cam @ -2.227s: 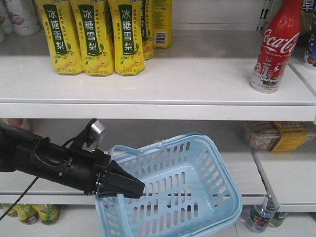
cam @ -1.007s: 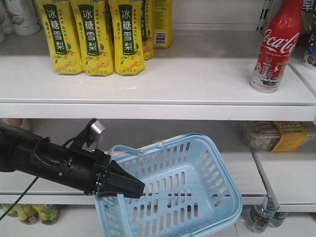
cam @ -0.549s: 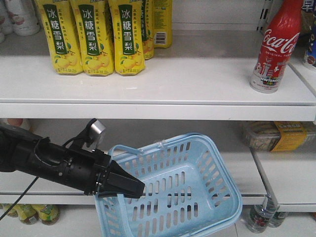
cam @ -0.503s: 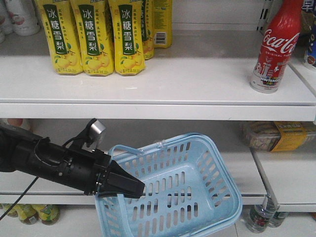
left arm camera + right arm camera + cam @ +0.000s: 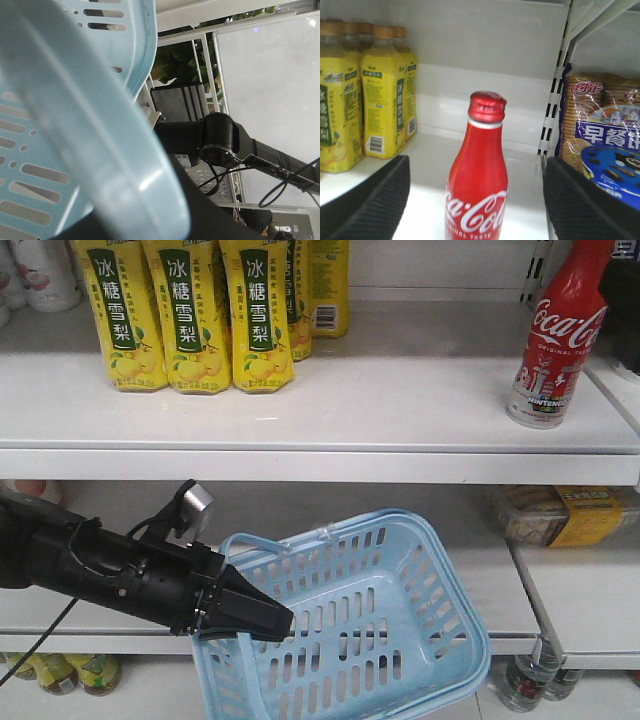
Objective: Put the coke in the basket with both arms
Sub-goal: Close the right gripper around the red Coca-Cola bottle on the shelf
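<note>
The coke (image 5: 553, 336), a red bottle with white script and a pale base, stands upright at the right end of the upper shelf. In the right wrist view the coke (image 5: 479, 185) rises between my right gripper's (image 5: 476, 212) two black fingers (image 5: 367, 200), which stand wide apart, clear of it on both sides. My left gripper (image 5: 252, 618) is shut on the near rim of the light blue basket (image 5: 400, 585) and holds it tilted in front of the lower shelf. The left part of the left wrist view is crossed by the blurred basket rim (image 5: 100, 130).
Yellow pear-drink bottles (image 5: 190, 315) line the upper shelf's left half. A biscuit packet (image 5: 605, 135) sits right of the shelf upright (image 5: 555, 100). A boxed snack (image 5: 565, 512) lies on the lower right shelf. More bottles (image 5: 525, 680) stand near the floor.
The left arm and basket have stayed put. At the front view's top right edge, a dark shape now covers the packet beside the coke.
</note>
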Available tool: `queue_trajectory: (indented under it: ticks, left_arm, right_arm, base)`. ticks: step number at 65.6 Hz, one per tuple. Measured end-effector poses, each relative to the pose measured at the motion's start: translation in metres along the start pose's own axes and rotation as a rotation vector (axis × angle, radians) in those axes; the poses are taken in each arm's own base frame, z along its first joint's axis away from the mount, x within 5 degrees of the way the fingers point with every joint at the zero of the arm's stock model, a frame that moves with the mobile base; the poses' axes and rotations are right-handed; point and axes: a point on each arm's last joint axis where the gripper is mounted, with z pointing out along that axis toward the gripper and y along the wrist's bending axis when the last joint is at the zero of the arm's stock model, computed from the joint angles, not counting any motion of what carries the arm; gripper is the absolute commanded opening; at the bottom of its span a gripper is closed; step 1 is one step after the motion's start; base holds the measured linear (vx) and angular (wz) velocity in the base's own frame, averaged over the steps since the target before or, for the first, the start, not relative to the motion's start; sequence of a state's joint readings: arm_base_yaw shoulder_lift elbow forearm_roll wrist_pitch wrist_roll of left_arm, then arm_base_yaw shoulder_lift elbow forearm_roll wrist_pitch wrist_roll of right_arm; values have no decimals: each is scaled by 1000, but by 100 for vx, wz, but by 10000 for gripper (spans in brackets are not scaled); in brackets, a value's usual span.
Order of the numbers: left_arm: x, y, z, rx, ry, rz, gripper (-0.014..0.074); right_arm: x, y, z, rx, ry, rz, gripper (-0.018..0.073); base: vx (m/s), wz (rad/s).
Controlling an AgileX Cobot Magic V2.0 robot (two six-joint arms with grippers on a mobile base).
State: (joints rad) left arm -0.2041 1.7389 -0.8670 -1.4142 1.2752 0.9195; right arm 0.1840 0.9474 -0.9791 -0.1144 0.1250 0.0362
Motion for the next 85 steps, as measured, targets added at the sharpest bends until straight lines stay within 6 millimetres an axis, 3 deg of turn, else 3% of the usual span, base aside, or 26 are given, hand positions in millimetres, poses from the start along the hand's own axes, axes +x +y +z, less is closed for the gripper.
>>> queue_trajectory:
  ticks: [35, 42, 49, 57, 72, 85]
  left_arm:
    - [0, 0, 0, 0, 0, 0, -6]
    - [0, 0, 0, 0, 0, 0, -6]
    - [0, 0, 0, 0, 0, 0, -6]
    - [0, 0, 0, 0, 0, 0, -6]
    - [0, 0, 0, 0, 0, 0, -6]
    - [0, 0, 0, -1, -1, 0, -6]
  right_arm:
    - [-3, 1, 69, -5, 114, 33, 526]
    - [0, 1, 80, -6, 133, 32, 428]
    - [-1, 1, 86, -6, 135, 34, 232]
    - [-4, 1, 86, -6, 134, 39, -15]
    - [-9, 0, 73, -4, 152, 47, -9]
    - [-22, -1, 44, -7, 171, 72, -9]
  base:
    - [0, 0]
    - [0, 0]
    - [0, 0]
    - [0, 0]
    - [0, 0]
    - [0, 0]
